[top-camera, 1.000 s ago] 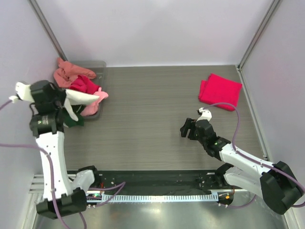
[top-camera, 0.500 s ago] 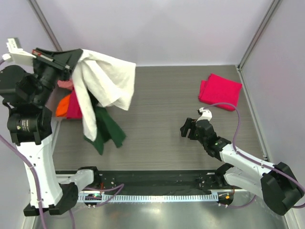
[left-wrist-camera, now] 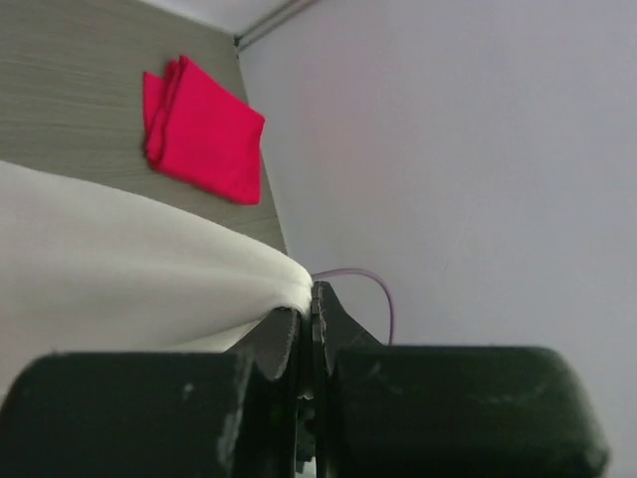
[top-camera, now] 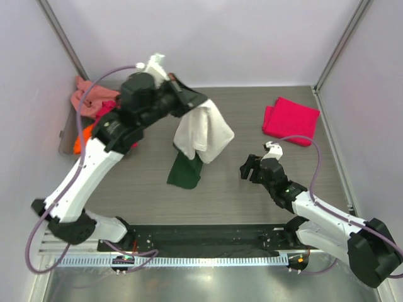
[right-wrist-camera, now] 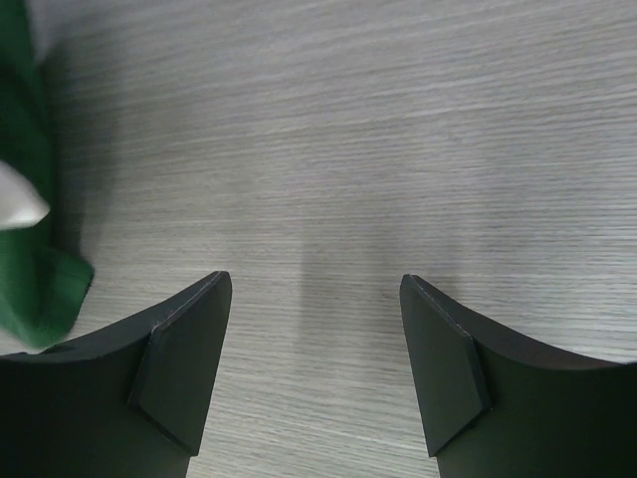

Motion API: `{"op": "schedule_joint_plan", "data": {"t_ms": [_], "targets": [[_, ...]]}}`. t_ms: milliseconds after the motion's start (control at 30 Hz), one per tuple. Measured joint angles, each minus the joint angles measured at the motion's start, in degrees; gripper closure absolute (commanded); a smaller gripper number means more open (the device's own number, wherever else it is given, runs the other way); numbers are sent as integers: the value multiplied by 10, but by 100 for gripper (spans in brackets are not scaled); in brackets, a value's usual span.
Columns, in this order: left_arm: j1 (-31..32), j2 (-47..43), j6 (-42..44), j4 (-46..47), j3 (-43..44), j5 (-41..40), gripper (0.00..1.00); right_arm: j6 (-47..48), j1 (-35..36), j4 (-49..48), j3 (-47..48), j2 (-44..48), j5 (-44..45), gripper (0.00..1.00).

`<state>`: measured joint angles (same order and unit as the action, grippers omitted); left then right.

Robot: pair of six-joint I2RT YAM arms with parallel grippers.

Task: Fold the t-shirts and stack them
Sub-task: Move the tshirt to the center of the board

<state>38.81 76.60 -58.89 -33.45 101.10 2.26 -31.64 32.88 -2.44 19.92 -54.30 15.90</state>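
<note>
One crimson shirt [top-camera: 291,119] is lying folded at the far right of the worktop [top-camera: 151,182] — the only one done. The left arm's fingers [left-wrist-camera: 343,334] are pinching the cream-and-green shirt [top-camera: 201,129], which is dangling over the worktop's middle. The right fingers [right-wrist-camera: 184,363] are standing spread and empty nearby. Several shirts [top-camera: 94,100] are waiting in a heap at far left — most of the job is ahead.

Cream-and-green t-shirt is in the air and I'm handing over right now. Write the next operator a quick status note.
Left gripper: shut on the cream-and-green t-shirt, which hangs over mid-table.
Right gripper: open, empty, low over the table.
Done: one crimson t-shirt folded, back right.
To do: lay out and fold the hanging shirt, stack it on the crimson one, then work through the pile of shirts back left.
</note>
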Motion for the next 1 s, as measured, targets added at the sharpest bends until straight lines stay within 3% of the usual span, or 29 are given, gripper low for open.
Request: {"op": "schedule_joint_plan", "data": {"t_ms": [133,200,300,367,433,633,867,967,1000], "targets": [[112,115,48,-28,150,-57,100,-3,0,7,0,24,24,28],[136,159,65,-40,229,-71,100,-5,0,14,0,39,38,28],[115,172,71,-55,292,-93,100,-7,0,16,0,55,51,29],[79,149,71,-59,279,-131,100,-8,0,16,-1,66,59,29],[35,105,71,-56,223,-167,100,-9,0,16,-2,71,64,29],[-86,-61,46,-15,-109,-239,100,-9,0,18,-2,70,75,33],[-91,-142,8,20,-462,-286,100,-9,-8,89,77,-9,106,39],[-91,-171,-10,39,-559,-296,98,-8,-40,104,153,-73,98,53],[-91,-182,-14,43,-582,-298,96,-9,-62,110,184,-102,88,67]]}}
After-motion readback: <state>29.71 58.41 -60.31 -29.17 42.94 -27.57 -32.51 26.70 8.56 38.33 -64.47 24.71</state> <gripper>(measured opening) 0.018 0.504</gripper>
